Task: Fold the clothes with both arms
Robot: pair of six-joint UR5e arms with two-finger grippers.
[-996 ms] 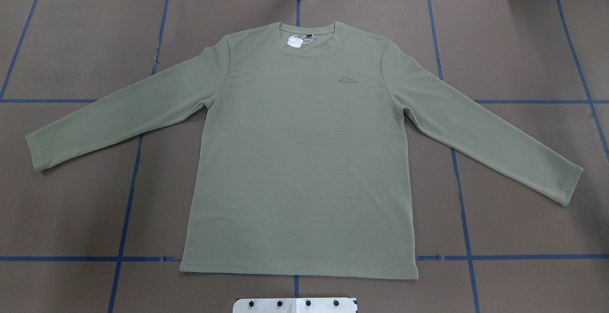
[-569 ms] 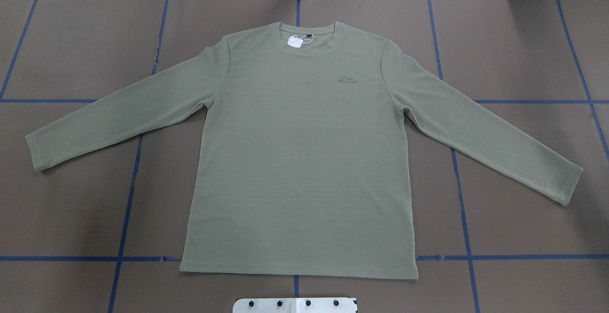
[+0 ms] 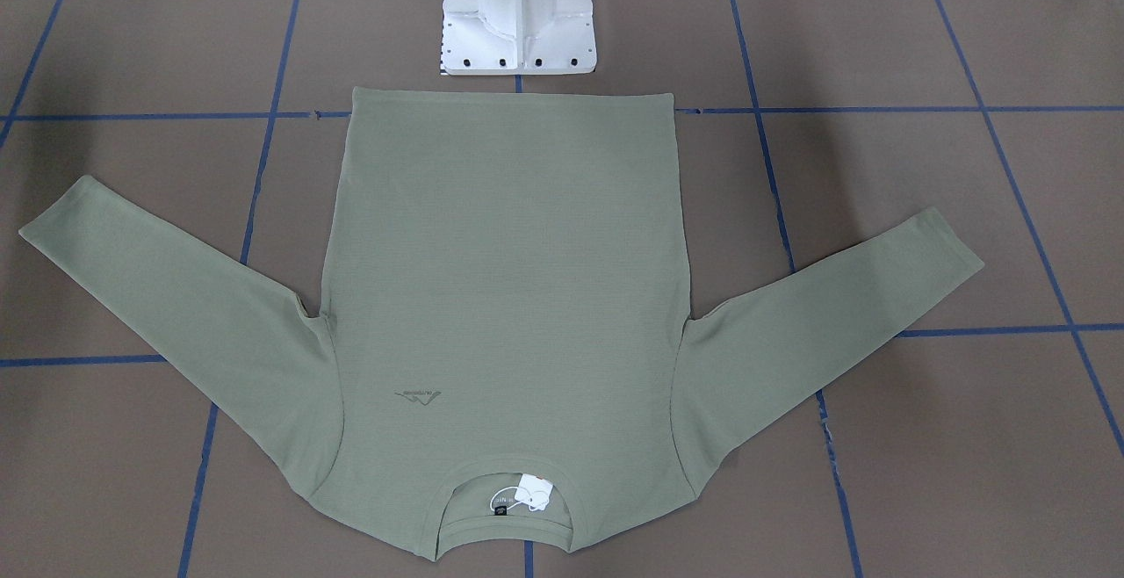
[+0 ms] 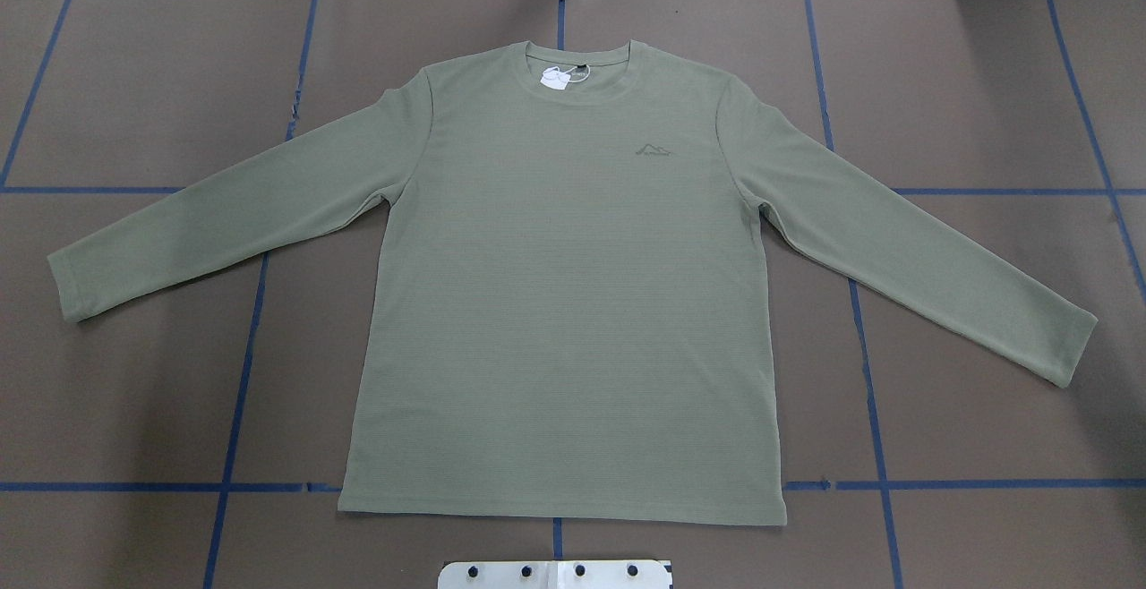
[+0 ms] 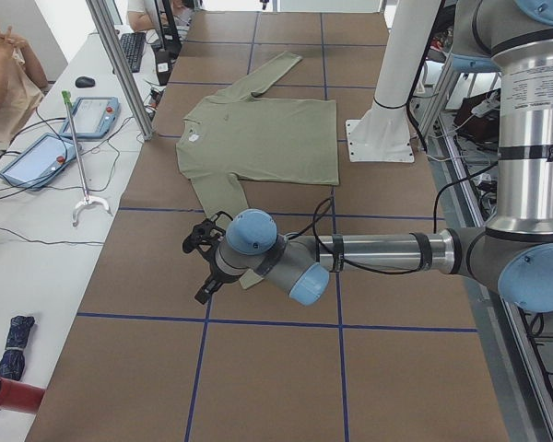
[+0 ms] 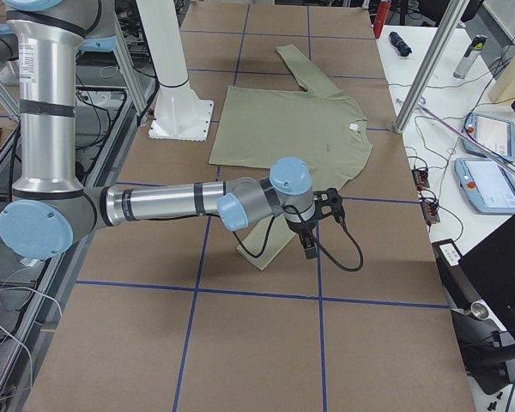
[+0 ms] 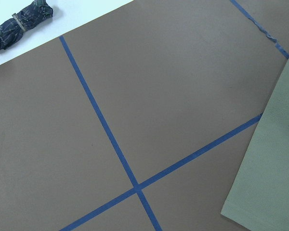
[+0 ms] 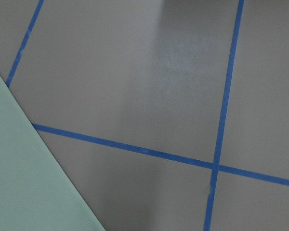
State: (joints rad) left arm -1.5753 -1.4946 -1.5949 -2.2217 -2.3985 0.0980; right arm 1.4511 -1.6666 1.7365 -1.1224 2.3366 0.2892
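Front view, cloth: we see the shirt (image 3: 500,279) spread flat and face-up on the table (image 3: 922,235). It is a fine ribbed sage-green knit, sleeves angled outward, hem just beside the white metal pedestal (image 3: 518,25).
Front view, writing: a white tag (image 3: 531,494) sits inside the round collar, and a tonal peak-shaped logo (image 3: 418,397) is on the chest. We cannot read the lettering on either.
Overhead view, surface: matte brown covering gridded with blue tape (image 4: 237,392). The shirt (image 4: 564,303) is centred on it, and only the pedestal's bolted plate (image 4: 555,574) shows, cut off by the frame edge.
Left side view: the left gripper (image 5: 205,290) hangs over bare table beyond the near cuff. It is black and partly hidden by its own wrist, so we cannot tell how its jaws stand.
Right side view: the right gripper (image 6: 311,247) is above bare table beside the other sleeve. Again we cannot tell its jaw gap.
Left wrist view: no fingers in frame. We see a cuff corner of the shirt (image 7: 269,183) and a rolled dark checked bundle (image 7: 19,26) on a white surface.
Right wrist view: a sleeve edge (image 8: 24,183) beside crossing tape. No fingers are visible.
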